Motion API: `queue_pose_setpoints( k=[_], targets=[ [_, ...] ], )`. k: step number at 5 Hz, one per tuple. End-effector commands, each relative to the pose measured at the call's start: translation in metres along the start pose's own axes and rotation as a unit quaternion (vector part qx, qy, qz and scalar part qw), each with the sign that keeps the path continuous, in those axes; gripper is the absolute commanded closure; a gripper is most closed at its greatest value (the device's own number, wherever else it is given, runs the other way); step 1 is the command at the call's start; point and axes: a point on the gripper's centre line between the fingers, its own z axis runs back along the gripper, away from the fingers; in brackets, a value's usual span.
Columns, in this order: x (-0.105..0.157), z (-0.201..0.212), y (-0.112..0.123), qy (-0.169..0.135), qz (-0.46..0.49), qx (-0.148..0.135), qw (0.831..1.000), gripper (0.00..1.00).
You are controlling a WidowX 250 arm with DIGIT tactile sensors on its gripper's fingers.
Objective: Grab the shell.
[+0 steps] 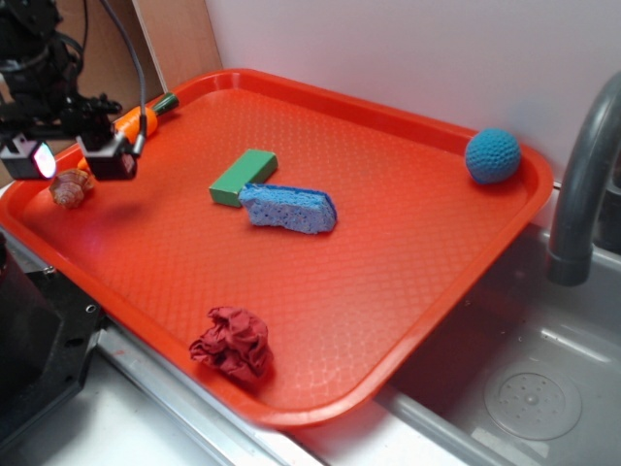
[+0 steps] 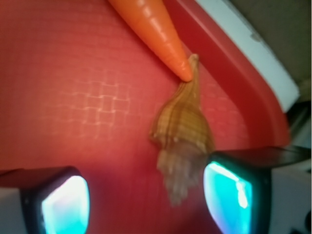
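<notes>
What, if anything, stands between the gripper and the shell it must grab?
Nothing visible does. The gripper is open right over the shell, whose spire end lies between the fingers, nearer the right one in the wrist view. The carrot meets only the shell's far tip, outside the gap.
</notes>
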Motion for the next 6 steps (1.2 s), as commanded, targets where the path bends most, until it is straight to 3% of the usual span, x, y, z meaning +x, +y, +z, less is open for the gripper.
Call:
queue_pose_setpoints(
  k=[1,4,5,6],
  targets=[
    [-0.012,-0.009,0.019,0.023,0.000,-0.005,1.000,0.00],
    [-0.015,-0.025,0.008,0.018,-0.101,-0.013,0.995,0.00],
    [-0.017,-0.020,0.014,0.019,-0.122,-0.021,0.992,1.00],
    [-0.023,0.001,0.019,0.015,-0.158,-0.060,0.986,1.00]
  ],
)
